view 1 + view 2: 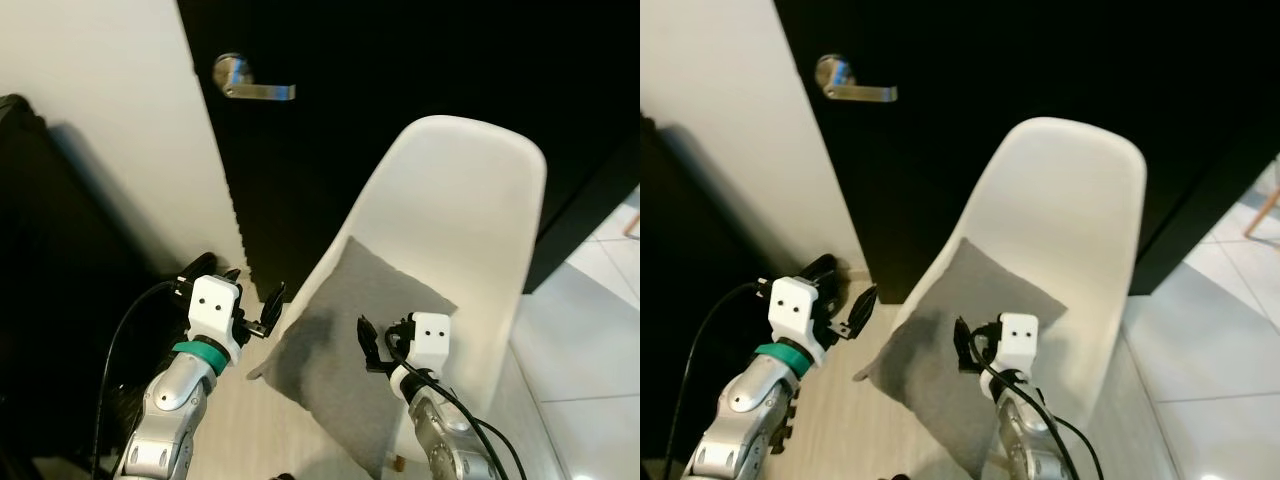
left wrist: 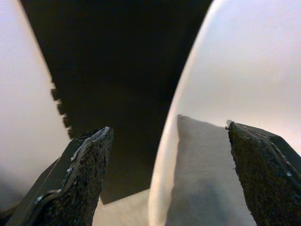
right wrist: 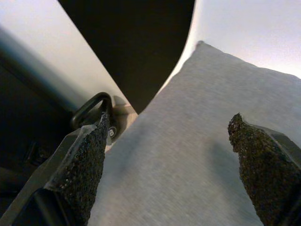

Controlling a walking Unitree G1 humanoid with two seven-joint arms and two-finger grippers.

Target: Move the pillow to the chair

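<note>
The grey pillow (image 1: 345, 345) is seen lying on the white chair (image 1: 450, 210) seat, overhanging its front edge. The right gripper (image 1: 367, 345) is held spread above it; the left gripper (image 1: 255, 305), also spread, is held beside its left corner.

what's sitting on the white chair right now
A grey pillow lies on the white chair, leaning against its backrest, one corner hanging past the seat's front edge. The seat beneath it is covered. The right gripper hovers open over the pillow; the left gripper is open beside the chair.
</note>
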